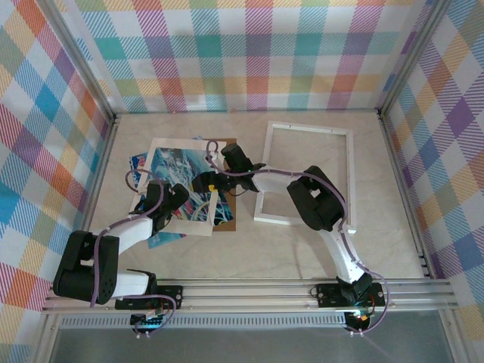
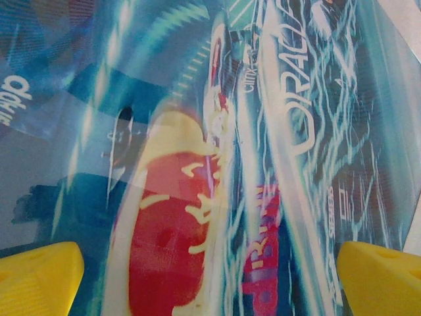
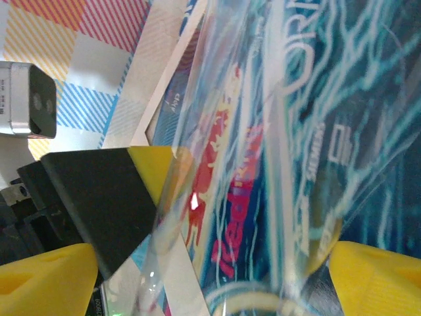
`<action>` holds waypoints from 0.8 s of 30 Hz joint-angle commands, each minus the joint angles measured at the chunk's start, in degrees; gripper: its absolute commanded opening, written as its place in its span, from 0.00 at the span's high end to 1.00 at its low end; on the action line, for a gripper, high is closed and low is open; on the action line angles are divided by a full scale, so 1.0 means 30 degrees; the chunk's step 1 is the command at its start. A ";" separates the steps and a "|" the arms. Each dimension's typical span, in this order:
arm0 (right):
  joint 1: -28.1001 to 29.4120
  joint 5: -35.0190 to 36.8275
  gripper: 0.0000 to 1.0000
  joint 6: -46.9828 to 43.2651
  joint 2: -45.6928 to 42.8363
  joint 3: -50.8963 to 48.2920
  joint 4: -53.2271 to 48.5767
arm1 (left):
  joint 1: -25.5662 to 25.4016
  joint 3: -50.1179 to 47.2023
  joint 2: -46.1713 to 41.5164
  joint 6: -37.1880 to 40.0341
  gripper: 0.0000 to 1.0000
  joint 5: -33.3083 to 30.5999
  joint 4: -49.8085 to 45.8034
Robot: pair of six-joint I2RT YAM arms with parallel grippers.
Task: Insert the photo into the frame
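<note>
Left gripper (image 1: 168, 198): poised over the lower left of the pile on the desk (image 1: 249, 253). Its yellow fingers stand wide apart with nothing between them, probably ready to pin or pinch the print.

Photo (image 1: 172, 170): blue and teal swirls with red patches, lying flat at left centre under both wrists. It shows through the window of a cream mat (image 1: 181, 143) and is not yet in the frame.

Backing board (image 1: 224, 224): brown, with a strip poking out down the pile's right side.

Right gripper (image 1: 210, 181): reaches across from the right to the pile's right edge. Its fingers are spread and grip nothing. In the right wrist view a glossy clear sheet passes between them; whether it is lifted cannot be told.

Frame (image 1: 306, 125): white moulded border, flat on the desk just right of the pile. The bare desk shows through its opening, which is likely kept free for loading.
</note>
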 commanded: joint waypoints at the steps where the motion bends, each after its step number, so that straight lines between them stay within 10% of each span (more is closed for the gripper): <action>1: 0.0427 -0.0809 0.08 -0.1083 0.0298 0.1274 0.1211 | -0.0322 -0.0567 0.0266 -0.0176 0.00 0.1292 -0.2354; 24: 0.0133 -0.1008 0.01 -0.2051 0.2243 0.5795 -0.0540 | -0.0323 -0.0215 0.0270 0.0069 0.00 0.1290 -0.2863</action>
